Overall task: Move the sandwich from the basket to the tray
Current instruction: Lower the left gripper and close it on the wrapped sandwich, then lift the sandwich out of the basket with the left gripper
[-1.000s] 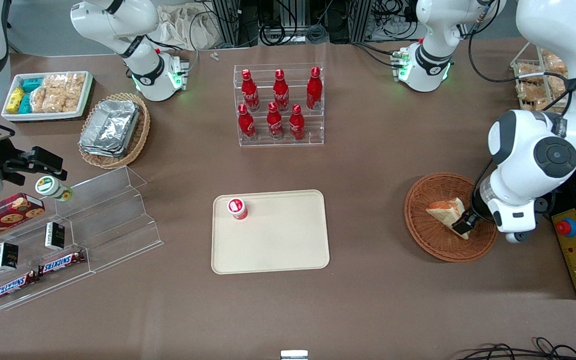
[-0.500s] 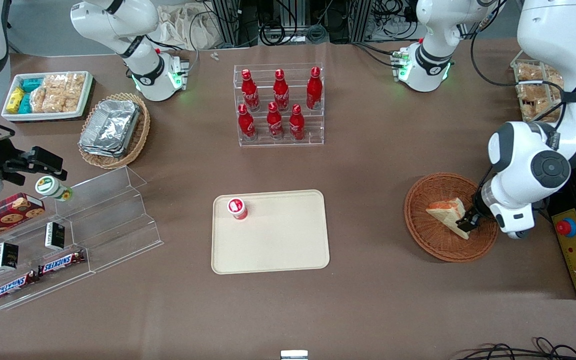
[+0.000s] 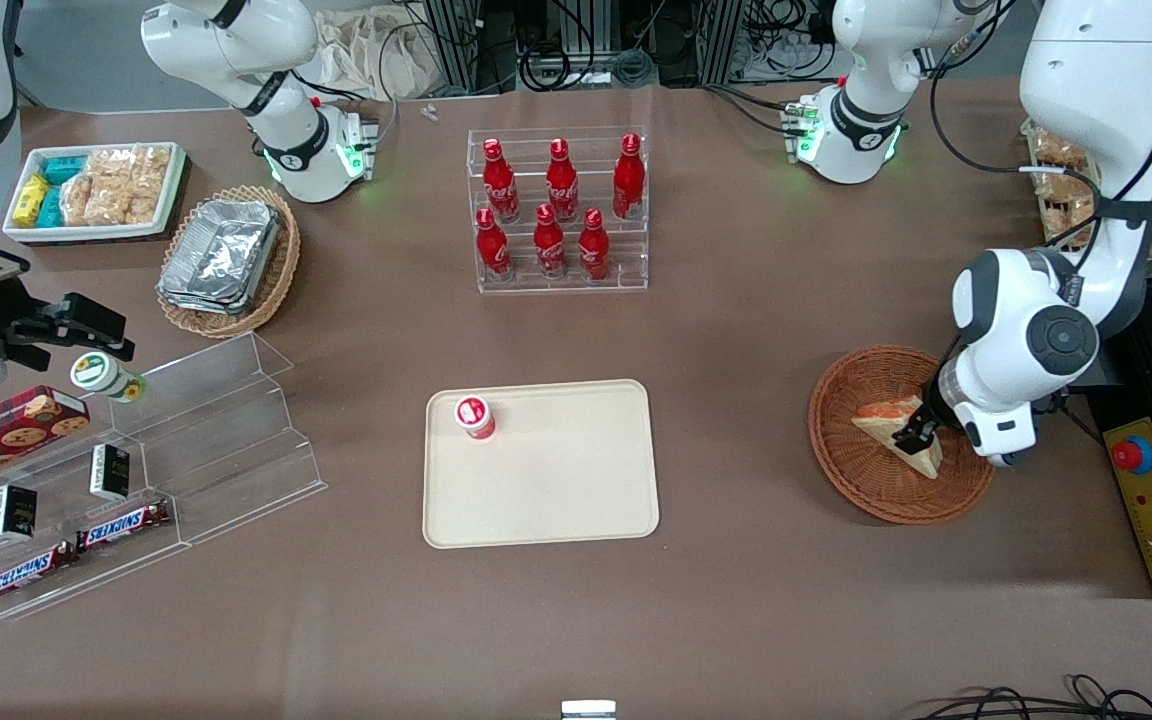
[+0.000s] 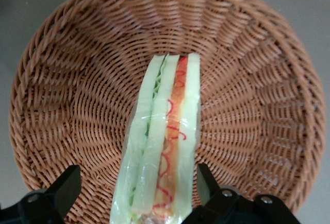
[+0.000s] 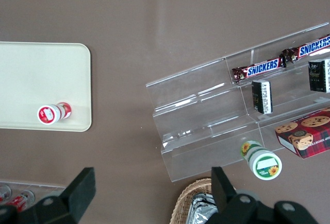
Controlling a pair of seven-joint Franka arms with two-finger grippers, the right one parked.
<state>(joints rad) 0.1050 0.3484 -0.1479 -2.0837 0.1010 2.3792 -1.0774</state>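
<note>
The sandwich (image 3: 888,428) is a wrapped wedge of pale bread with red-orange filling, lying in the round reddish-brown wicker basket (image 3: 851,460) toward the working arm's end of the table. My left gripper (image 3: 914,432) is above the basket, open, with one finger on each side of the sandwich. In the left wrist view the sandwich (image 4: 164,147) stands on edge in the basket (image 4: 67,90) between the two black fingers (image 4: 64,188), with gaps on both sides. The beige tray (image 3: 556,480) lies mid-table.
A small red-capped bottle (image 3: 474,417) stands on the tray's corner. A clear rack of red bottles (image 3: 558,212) stands farther from the front camera. A red emergency button box (image 3: 1146,495) lies beside the basket. A tan basket of foil containers (image 3: 226,260) lies toward the parked arm's end.
My left gripper has moved along the sandwich toward the basket's middle, and the arm has shifted with it. The sandwich stays in the basket.
</note>
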